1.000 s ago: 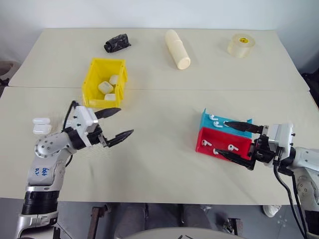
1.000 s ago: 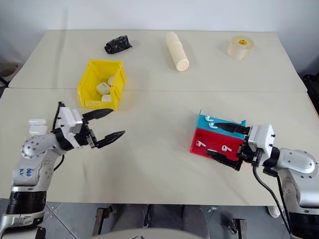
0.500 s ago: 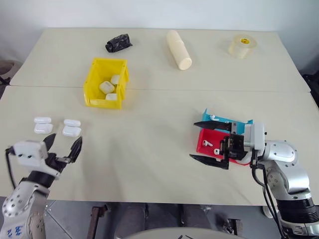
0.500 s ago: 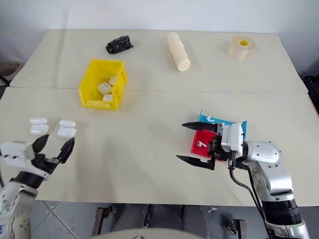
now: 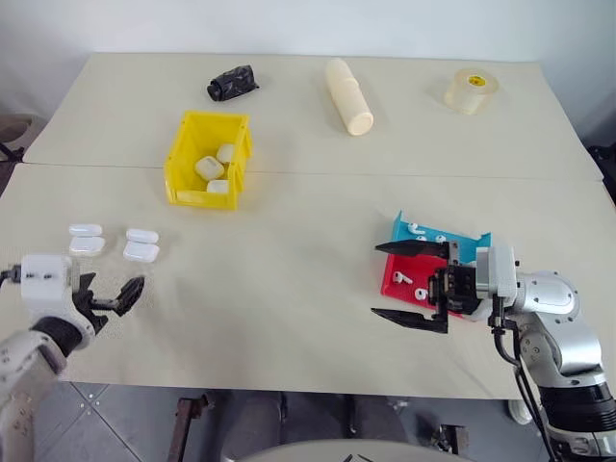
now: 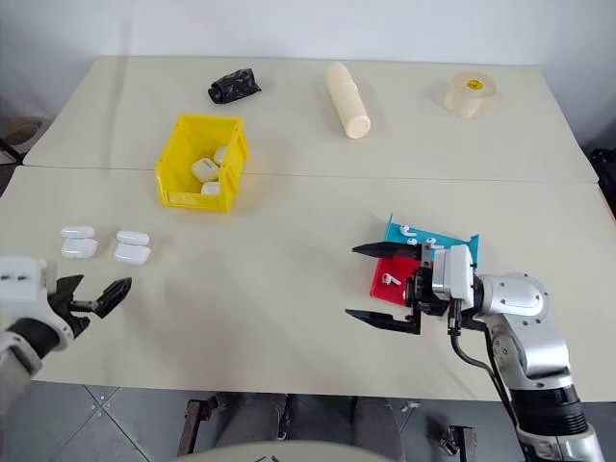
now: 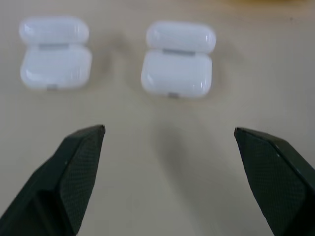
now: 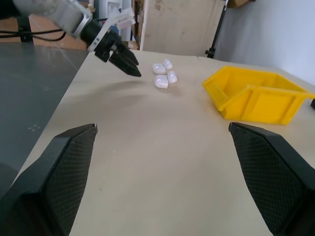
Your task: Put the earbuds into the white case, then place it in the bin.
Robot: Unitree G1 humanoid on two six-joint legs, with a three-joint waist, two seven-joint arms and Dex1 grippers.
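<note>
Here, glossy white case (image 7: 177,60) lies open.

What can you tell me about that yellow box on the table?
The bin is a bright yellow, open-topped rectangular box that looks like plastic. It stands upright on the far left part of the table, straddling the seam between the two tabletops. Inside lie a few small white cases. Nothing else touches it; both claws are well away from it.
</note>
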